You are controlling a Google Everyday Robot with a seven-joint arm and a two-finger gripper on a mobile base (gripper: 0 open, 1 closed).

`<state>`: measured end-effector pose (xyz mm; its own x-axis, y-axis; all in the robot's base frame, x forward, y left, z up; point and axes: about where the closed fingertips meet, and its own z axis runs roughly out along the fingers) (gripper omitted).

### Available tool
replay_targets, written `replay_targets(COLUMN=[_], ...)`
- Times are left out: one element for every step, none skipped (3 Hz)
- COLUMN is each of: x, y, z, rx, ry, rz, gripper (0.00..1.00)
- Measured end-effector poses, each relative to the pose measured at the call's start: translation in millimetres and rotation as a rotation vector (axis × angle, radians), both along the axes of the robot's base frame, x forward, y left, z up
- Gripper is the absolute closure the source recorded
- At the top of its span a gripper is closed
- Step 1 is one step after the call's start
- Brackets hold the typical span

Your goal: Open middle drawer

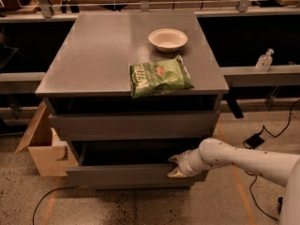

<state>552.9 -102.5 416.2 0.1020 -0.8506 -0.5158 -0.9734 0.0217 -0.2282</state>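
Observation:
The middle drawer [122,176] is a plain dark-grey front, pulled partly out of the cabinet, with its dark interior showing behind it. My gripper [175,167] comes in from the right on a white arm. It sits at the top edge of that front, near its right end, with one finger inside the edge and one outside, closed on it. The taller uppermost drawer front [133,125] sits above it. The lowest drawer is hidden beneath the pulled-out one.
On the cabinet top [93,60] lie a green chip bag [158,77] near the front edge and a white bowl [168,39] behind it. An open cardboard box [43,146] stands at the cabinet's left. A sanitizer bottle [264,60] stands on the right ledge. Cables lie on the floor.

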Motion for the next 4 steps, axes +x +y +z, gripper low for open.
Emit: replay_targets(x=[0.0,-29.9,-29.6,-29.9], y=[0.0,-1.6,-1.6,-1.6], z=[0.6,0.9,0.9,1.0], rx=[0.000,0.001,0.001,0.001], ry=[0.000,-0.003,-0.003,-0.003], rz=[0.000,-0.003,-0.003,-0.003], gripper=[1.00,1.00,1.00,1.00])
